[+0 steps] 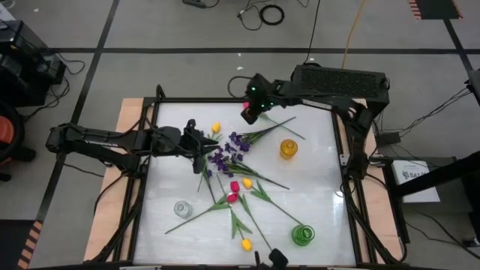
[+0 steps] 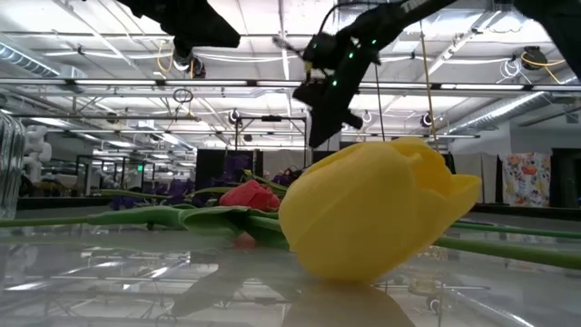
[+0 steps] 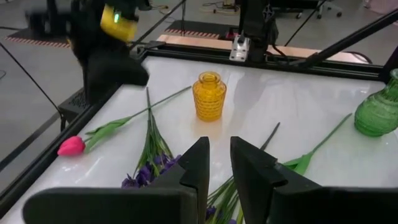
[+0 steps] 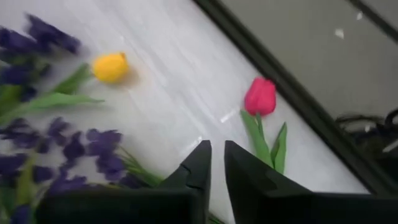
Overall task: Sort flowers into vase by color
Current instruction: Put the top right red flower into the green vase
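Flowers (image 1: 238, 169) lying loose on table (image 1: 319, 187) — left gripper (image 3: 216, 167) hovering over purple sprigs (image 1: 229, 150), right gripper (image 4: 216, 163) near pink tulip (image 4: 260, 96); both slightly apart, empty.

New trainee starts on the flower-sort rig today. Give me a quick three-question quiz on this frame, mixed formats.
1. True or false: the yellow vase already holds a flower.
2. Multiple choice: which vase stands nearest the table's front edge? A) green vase B) yellow vase C) clear vase
3. Fill in: the left gripper hovers over the ____ sprigs, and the right gripper is near the pink tulip.

Key
1. False; it is empty.
2. A.
3. Purple.
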`<state>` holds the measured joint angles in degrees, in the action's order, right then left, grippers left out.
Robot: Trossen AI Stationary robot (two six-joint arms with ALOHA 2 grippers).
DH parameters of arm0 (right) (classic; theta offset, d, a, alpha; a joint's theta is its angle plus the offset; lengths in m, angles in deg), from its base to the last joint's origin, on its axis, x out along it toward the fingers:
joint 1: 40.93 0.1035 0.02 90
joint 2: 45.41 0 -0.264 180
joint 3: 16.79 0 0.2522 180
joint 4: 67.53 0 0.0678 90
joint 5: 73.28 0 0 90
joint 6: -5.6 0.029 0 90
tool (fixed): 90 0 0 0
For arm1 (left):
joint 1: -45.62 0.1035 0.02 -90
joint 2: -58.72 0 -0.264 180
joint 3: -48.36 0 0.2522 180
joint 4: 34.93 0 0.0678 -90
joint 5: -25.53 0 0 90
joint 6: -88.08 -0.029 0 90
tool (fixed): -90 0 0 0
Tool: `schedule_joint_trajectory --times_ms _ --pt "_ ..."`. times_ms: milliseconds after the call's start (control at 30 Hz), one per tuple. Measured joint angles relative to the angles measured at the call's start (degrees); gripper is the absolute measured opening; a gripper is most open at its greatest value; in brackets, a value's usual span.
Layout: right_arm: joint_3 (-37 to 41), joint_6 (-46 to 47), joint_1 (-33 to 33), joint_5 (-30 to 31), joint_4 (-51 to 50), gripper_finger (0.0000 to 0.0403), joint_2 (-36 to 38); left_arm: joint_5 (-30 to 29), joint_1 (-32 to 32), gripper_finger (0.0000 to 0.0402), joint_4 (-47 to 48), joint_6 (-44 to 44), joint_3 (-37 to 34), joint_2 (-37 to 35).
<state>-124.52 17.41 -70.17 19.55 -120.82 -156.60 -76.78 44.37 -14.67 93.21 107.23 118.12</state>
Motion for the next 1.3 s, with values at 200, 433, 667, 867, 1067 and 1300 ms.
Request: schedule_joint_trajectory --times_ms 200,433,667,867,1067,1300 --pt "-2.12 1.01 -1.01 1.05 -4.92 0.0101 -5.09 0.02 0.0 0.0073 0.02 0.11 0.0 0.0" --pt "-2.12 0.96 -1.13 3.3 -5.62 0.0146 -7.93 0.02 0.0 0.0073 0.02 0.15 0.0 0.0" --pt "-2.12 0.03 -1.45 6.77 -6.13 0.0174 -9.74 0.07 0.0 0.0073 0.04 0.36 0.0 0.0" --pt "-2.1 0.86 -2.25 10.76 -6.5 0.0187 -10.58 0.26 0.0 0.0073 0.24 0.46 -0.02 0.0" --pt "-2.1 0.65 -2.46 10.37 -6.7 0.0187 -12.73 0.27 0.0 0.0073 0.22 0.46 -0.04 0.0" --pt "-2.08 -0.5 -2.42 8.79 -6.45 0.0187 -15.38 0.43 0.0 0.0073 0.2 0.45 -0.04 0.0"
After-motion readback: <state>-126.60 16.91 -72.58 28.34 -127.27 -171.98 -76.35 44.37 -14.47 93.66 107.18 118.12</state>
